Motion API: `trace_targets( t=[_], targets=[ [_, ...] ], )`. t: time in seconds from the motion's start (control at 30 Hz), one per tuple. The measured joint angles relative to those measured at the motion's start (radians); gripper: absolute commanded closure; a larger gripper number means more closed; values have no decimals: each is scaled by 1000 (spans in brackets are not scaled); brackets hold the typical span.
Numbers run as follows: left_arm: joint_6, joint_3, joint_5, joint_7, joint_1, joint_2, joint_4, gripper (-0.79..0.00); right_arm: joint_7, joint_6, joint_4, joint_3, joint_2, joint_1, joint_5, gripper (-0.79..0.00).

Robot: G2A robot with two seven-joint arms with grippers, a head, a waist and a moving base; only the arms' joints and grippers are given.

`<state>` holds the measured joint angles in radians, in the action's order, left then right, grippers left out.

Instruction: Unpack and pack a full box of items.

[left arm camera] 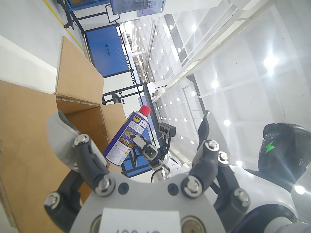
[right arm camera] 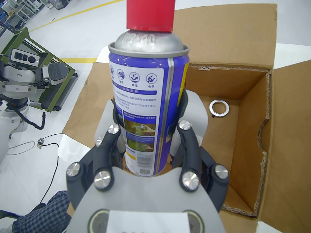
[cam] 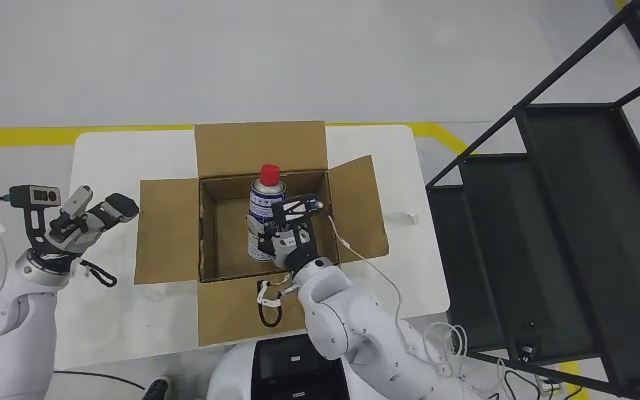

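1. White table (cam: 110, 165) carries an open cardboard box (cam: 262, 148). All four of its flaps are folded outward, which leaves the mouth free for lifting things straight up or lowering them in.
2. Over the box's opening, roughly at its middle, the right gripper (cam: 292, 228) is clamped on the lower body of a blue spray can (cam: 266, 205) with a red cap.
3. The can is tilted, its cap leaning toward the far side. I judge that the low, two-sided grip is what holds it tilted.
4. Whether the can is on its way out of the box or into it cannot be told.
5. On the box floor, close to the far wall and well apart from the can, a metal ring (right arm camera: 219, 108) lies flat.
6. Outside the box, beyond its left flap, the left gripper (cam: 100, 207) hangs with its fingers spread and nothing between them. It is probably parked there to leave the box free for the other arm.
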<state>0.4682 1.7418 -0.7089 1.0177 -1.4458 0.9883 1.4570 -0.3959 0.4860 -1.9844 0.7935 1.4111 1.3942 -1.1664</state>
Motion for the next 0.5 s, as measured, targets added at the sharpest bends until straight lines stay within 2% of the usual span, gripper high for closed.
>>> trace_targets(
  t=[0.37, 0.5],
  targets=[
    [0, 0, 0, 0, 0, 0, 0, -785, 0, -2, 1, 1, 0, 1, 1, 0],
    [0, 0, 0, 0, 0, 0, 0, -785, -18, -74, -4, 60, -7, 13, 64, 0]
  ],
)
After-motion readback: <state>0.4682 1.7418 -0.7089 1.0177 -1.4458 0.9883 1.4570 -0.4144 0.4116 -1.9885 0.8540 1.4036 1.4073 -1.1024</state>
